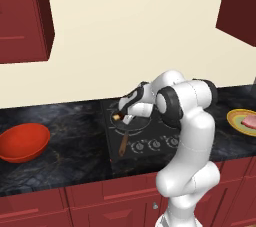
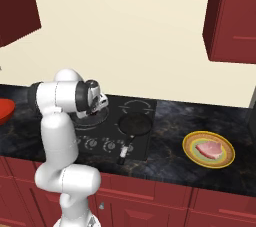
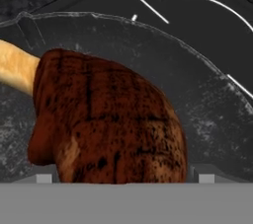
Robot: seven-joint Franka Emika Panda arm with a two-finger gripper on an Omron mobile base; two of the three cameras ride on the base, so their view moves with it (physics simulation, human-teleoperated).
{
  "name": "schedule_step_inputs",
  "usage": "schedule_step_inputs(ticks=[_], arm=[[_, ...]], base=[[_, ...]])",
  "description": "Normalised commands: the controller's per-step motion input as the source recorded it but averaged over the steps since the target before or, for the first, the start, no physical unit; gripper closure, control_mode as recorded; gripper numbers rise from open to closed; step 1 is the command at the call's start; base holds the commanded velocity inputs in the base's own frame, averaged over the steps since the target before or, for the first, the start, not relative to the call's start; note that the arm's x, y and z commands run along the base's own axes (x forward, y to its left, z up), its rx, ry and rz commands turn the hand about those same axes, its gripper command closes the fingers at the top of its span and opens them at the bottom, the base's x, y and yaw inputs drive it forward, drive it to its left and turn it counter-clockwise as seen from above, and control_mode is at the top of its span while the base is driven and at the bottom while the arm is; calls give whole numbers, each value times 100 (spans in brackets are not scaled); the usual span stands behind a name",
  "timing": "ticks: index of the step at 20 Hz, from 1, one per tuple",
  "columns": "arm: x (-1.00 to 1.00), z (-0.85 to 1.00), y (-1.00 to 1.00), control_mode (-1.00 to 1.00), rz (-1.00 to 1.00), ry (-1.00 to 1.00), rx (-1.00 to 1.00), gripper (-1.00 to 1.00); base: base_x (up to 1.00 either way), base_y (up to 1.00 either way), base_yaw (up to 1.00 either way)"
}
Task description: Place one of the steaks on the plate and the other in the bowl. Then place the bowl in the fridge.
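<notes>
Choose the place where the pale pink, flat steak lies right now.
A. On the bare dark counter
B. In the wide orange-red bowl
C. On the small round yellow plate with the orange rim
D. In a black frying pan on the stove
C: the pale pink, flat steak rests on the small round yellow plate with the orange rim on the dark counter, right of the stove.

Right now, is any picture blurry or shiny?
Hand view: the brown steak looms big and a little soft, sitting in the pan. Left base view: the red bowl shows a gentle shine. Right base view: sharp and evenly lit, the pink steak clear on the plate.
</notes>
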Motion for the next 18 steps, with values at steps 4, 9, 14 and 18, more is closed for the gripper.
schedule_step_inputs(ticks=[4,9,14,18], arm=[[4,-5,0,-100,0,0,0,100],[-65,-17,16,-100,1,-13,0,100],[-47,-18,21,-100,2,-11,0,100],[-18,74,-13,-100,0,-10,3,100]], base=[[0,0,0],[0,0,0],[0,0,0],[0,0,0]])
